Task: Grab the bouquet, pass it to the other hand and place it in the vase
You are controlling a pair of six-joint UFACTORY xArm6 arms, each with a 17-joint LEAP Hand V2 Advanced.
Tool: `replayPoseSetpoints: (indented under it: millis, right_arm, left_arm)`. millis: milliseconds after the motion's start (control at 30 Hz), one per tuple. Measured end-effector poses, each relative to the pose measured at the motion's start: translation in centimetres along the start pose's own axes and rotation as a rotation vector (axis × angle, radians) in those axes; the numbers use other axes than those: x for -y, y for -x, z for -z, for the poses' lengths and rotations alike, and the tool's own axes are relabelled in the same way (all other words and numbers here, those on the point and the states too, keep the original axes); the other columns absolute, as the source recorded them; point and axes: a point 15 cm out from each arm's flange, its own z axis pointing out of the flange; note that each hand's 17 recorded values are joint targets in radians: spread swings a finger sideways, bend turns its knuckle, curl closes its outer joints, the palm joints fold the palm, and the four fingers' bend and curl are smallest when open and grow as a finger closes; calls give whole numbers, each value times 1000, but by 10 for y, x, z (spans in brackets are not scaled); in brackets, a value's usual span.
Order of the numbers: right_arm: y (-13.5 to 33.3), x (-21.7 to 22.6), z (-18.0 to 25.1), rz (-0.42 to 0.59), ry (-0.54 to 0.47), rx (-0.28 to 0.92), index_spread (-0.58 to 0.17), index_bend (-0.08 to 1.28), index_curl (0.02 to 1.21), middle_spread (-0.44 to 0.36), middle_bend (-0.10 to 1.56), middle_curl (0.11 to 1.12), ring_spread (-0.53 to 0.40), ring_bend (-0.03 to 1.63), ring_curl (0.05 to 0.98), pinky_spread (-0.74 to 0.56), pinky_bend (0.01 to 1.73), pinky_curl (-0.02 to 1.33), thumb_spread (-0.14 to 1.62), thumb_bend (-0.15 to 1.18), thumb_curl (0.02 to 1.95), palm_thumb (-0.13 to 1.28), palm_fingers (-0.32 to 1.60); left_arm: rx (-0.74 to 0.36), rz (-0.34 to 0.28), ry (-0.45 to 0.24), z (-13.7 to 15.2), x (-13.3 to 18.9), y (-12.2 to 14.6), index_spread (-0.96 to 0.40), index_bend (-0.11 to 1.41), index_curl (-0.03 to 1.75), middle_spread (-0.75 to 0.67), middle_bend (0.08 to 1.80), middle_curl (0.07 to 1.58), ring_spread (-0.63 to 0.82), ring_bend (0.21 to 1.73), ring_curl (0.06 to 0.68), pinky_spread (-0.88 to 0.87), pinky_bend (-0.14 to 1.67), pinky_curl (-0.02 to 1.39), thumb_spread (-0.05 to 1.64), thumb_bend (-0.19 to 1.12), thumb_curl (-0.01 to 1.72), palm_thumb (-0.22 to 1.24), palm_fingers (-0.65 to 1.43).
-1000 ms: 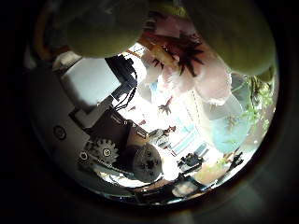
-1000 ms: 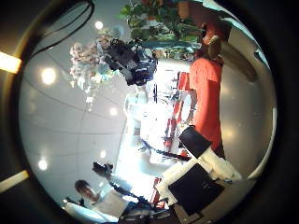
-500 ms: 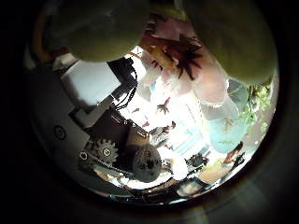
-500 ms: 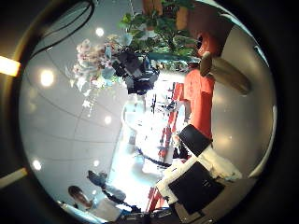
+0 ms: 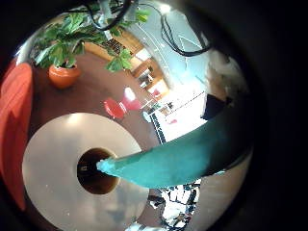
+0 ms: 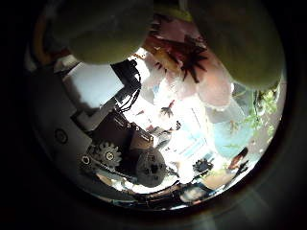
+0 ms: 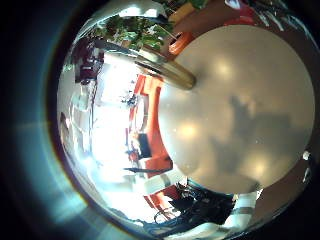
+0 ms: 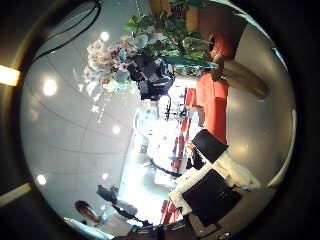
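The bouquet's pale flowers (image 8: 105, 60) stick out above my left hand (image 8: 147, 70), whose fingers are curled round the stems. Its long wrapped stem (image 8: 190, 60) slants down to the top of the vase (image 8: 235, 77). From the left palm, the stem (image 5: 192, 154) runs to the vase's dark mouth (image 5: 96, 173), and its tip lies over the opening. The flowers (image 6: 197, 67) fill the space beside that hand's fingers (image 6: 120, 144). My right hand (image 8: 215, 185) is apart from the bouquet, open and holding nothing. The vase (image 7: 170, 70) stands upright.
The vase stands on a round table (image 7: 240, 100), which also shows around the vase mouth (image 5: 48, 144). A potted plant (image 5: 63, 72) and a low seat (image 5: 12, 106) stand beyond the table. Another seat (image 8: 205, 95) lies behind the vase.
My left hand has brought the bouquet a little closer to the vase, its stem end now at the mouth. The right palm view has shifted slightly.
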Motion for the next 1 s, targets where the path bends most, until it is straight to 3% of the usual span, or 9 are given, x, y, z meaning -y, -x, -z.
replayPoseSetpoints:
  millis: [133,167,200,233,267,400,533,733,1000]
  right_arm:
    - [0,0,0,2,1,0,-273,159,288,100,219,344,195,554,234,419,652,293,998,-21,582,800,85]
    - [0,0,0,0,1,0,-274,161,288,100,217,344,195,552,234,419,650,292,998,-21,582,800,91]
    - [0,0,-1,-1,2,1,-274,163,289,100,216,344,195,549,233,419,648,290,998,-21,581,800,95]
    - [1,-1,-1,0,3,1,-274,162,289,100,214,344,195,547,233,420,647,288,998,-21,581,800,97]
    - [1,-1,-1,1,4,1,-274,165,290,100,213,345,195,543,233,421,642,285,998,-21,580,800,100]
    - [3,-3,-1,3,9,4,-278,170,293,95,209,346,197,537,231,421,628,278,998,-21,579,800,120]
    - [4,-5,-1,12,16,0,-280,171,297,91,205,347,198,529,230,422,610,269,998,-21,578,801,142]
    - [8,-10,-2,17,30,4,-280,174,305,81,196,346,195,520,229,426,587,259,993,-21,579,804,172]
    - [10,-15,-2,22,50,8,-274,181,317,70,196,345,187,498,223,430,556,247,991,-22,579,805,211]
  left_arm:
    - [-23,14,37,-12,-9,12,-692,298,1470,-609,961,1118,-425,1401,515,-650,1055,974,1057,-84,817,826,924]
    - [-36,16,55,-15,-13,14,-676,255,1446,-595,935,1102,-417,1275,496,-634,907,947,1042,-114,772,714,533]
    - [-53,22,79,-18,-19,16,-653,257,1420,-558,902,1096,-352,1194,527,-541,747,959,1033,-104,734,641,199]
    - [-72,30,104,-21,-25,18,-594,223,1352,-440,708,1029,-181,1074,471,-338,529,909,1014,-110,675,505,-129]
    - [-91,41,133,-25,-31,20,-529,109,1289,-276,494,964,-7,992,398,-179,464,859,1000,-123,629,396,-377]
    - [-150,98,223,-28,-51,40,-303,-7,1067,151,216,780,332,794,262,251,318,687,980,-84,506,176,-431]
    - [-79,132,160,10,-39,73,-116,-3,842,412,141,632,504,684,210,490,239,580,936,-60,436,59,-367]
    - [25,200,102,65,-38,117,22,37,574,570,134,477,622,590,173,634,188,484,896,-38,386,13,-302]
    - [20,228,51,113,-58,105,64,90,365,605,145,346,667,523,157,659,179,401,886,-33,354,16,-223]
